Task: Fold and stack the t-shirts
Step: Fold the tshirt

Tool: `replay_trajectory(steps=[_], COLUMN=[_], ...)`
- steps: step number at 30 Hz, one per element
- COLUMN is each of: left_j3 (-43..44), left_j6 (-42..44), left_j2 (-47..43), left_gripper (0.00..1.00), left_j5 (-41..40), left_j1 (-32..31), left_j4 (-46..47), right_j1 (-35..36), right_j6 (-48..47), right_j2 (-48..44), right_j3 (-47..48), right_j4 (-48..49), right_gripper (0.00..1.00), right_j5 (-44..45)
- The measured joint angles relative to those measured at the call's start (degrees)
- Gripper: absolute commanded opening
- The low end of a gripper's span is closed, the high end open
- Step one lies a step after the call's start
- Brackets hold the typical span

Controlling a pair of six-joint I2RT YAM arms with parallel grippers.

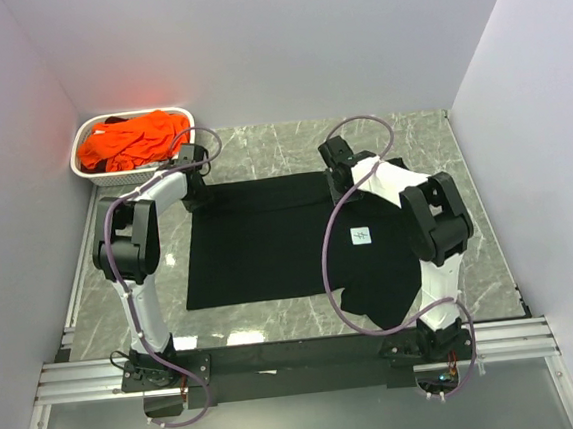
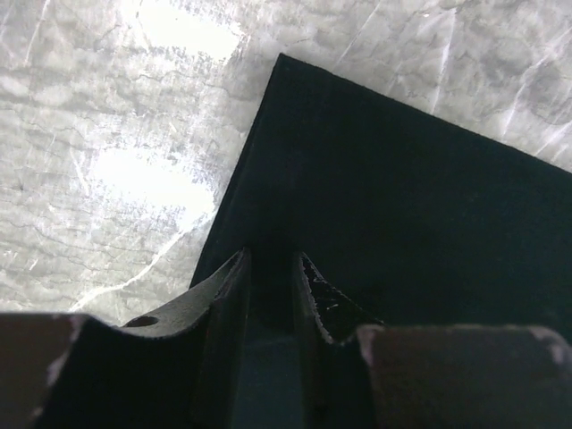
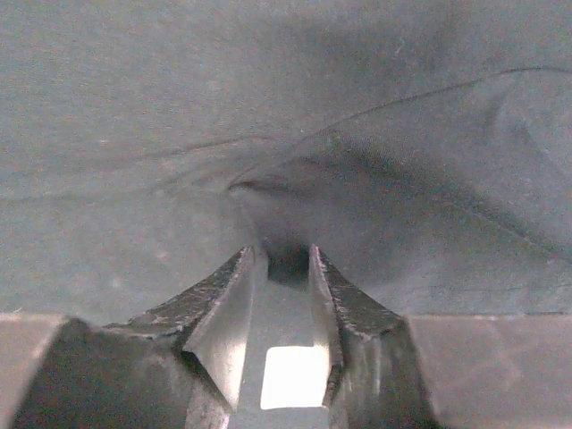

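A black t-shirt (image 1: 259, 242) lies spread on the marble table (image 1: 261, 151), its right part folded over with a small white tag (image 1: 361, 236) showing. My left gripper (image 1: 196, 192) sits at the shirt's far left corner. In the left wrist view its fingers (image 2: 273, 259) stand close together on the black cloth (image 2: 402, 197) near the left edge. My right gripper (image 1: 339, 182) is at the far edge further right. In the right wrist view (image 3: 281, 252) a puckered fold of the cloth (image 3: 134, 134) lies just ahead of its parted tips. Bright orange t-shirts (image 1: 129, 140) fill the basket.
The white latticed basket (image 1: 132, 116) stands at the back left corner, just behind my left arm. White walls close in the table on three sides. Bare marble (image 2: 107, 134) shows left of the shirt and behind it.
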Motion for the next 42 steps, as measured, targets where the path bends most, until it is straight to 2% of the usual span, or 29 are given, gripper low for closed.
replay_trajectory(steps=[1,4,7,15,19,22,26,31,34,38,42], left_j3=[0.00,0.00,0.00,0.31,0.33,0.33,0.33,0.44,0.44,0.46,0.52], left_j6=[0.13,0.24,0.59,1.46,1.60,1.64,1.62,1.57,1.44,1.22,0.74], left_j2=[0.04,0.13,0.15,0.39,0.50,0.50,0.50,0.50,0.37,-0.07,-1.55], left_gripper=[0.31,0.31,0.31,0.32,0.32,0.33,0.33,0.37,0.45,0.55,0.59], left_j5=[-0.07,-0.48,-1.18,-2.56,-3.76,-4.04,-4.50,-5.84,-6.19,-5.86,-5.18], left_j1=[0.02,0.11,0.09,0.09,0.11,0.11,0.11,0.13,0.31,0.70,0.85], left_j4=[0.07,0.09,0.11,0.00,-0.09,-0.33,-0.98,-2.69,-3.32,-4.63,-6.08], right_j1=[0.02,0.02,0.02,0.04,-0.04,-0.33,-0.79,-2.93,-7.89,-18.67,-29.44], right_j6=[-0.04,-0.61,-1.20,-3.69,-5.01,-5.95,-6.91,-6.78,-4.85,-0.42,5.25], right_j2=[0.46,1.95,2.14,0.31,-0.66,-0.66,-0.66,-1.44,-4.63,-10.47,-12.28], right_j3=[0.11,0.70,0.74,0.74,0.94,1.03,1.03,0.98,-0.07,-1.18,-1.29], right_j4=[-0.24,-1.09,-2.14,-4.39,-5.53,-6.08,-6.86,-7.04,-5.92,-1.77,4.20], right_gripper=[0.28,0.11,0.00,0.00,0.06,0.16,0.36,0.47,0.51,0.54,0.54], right_j5=[0.59,1.73,2.64,3.34,3.15,2.19,-1.22,-8.26,-13.40,-19.17,-24.09])
